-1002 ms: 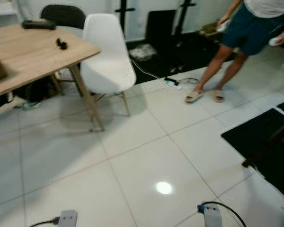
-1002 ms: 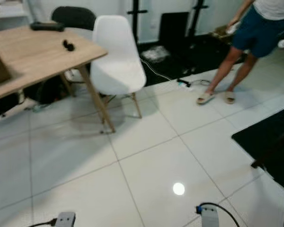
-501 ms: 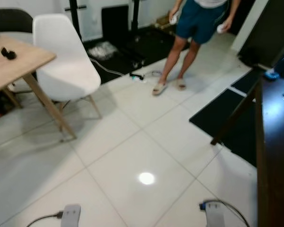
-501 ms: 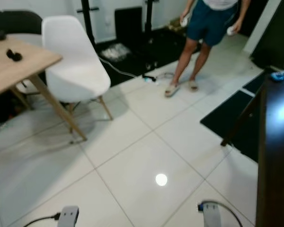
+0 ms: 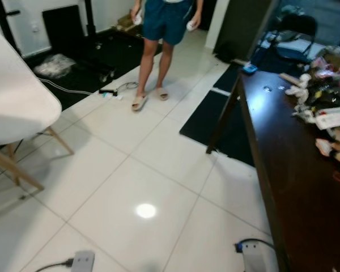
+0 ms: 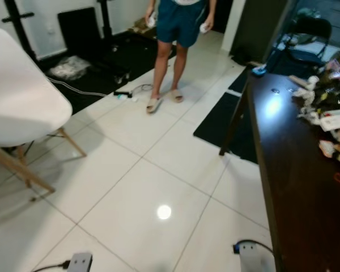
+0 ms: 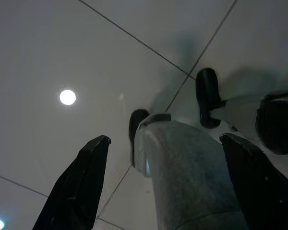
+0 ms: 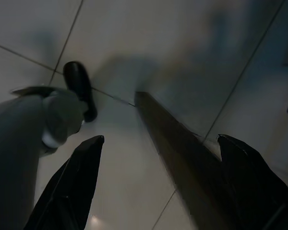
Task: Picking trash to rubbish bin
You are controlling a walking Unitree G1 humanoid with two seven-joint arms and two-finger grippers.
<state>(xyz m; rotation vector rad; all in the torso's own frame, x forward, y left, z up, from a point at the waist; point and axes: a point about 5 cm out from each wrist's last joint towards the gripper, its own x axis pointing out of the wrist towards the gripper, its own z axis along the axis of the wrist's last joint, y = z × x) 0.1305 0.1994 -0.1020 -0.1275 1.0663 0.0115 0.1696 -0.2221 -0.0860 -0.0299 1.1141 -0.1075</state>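
Nearest, low before the dark tabletop [image 5: 297,187], both arms hang over the white tile floor [image 5: 158,170]. The left tool [image 7: 163,167] points down at the tiles with its two black fingers [image 7: 79,184] spread wide and nothing between them; a grey leg of the robot and its dark feet sit under it. The right tool [image 8: 158,177] is likewise spread wide and holds nothing, its fingers [image 8: 69,187] framing the floor and a dark table leg, which runs just beside it. The silver wrists show at the frame's foot, the left [image 5: 82,262] well left of the tabletop, the right [image 5: 255,258] close against its near corner.

A round glint of light [image 5: 146,211] lies on the tiles left of the tabletop. Further left stands a white chair [image 5: 17,107] on wooden legs.

The trash [image 5: 320,110] (crumpled white scraps, wrappers and paper, too blurred to sort) lies heaped on the tabletop's far right part. A small blue thing [image 5: 249,68] sits at the far left corner. A black mat [image 5: 215,122] lies on the floor under and left of the tabletop's far leg.

Beyond, left of the tabletop's far end, a person [image 5: 164,22] in blue shorts and sandals stands on the tiles, a white object in each hand. A cable [image 5: 110,90] lies by their feet, at the edge of a darker floor area
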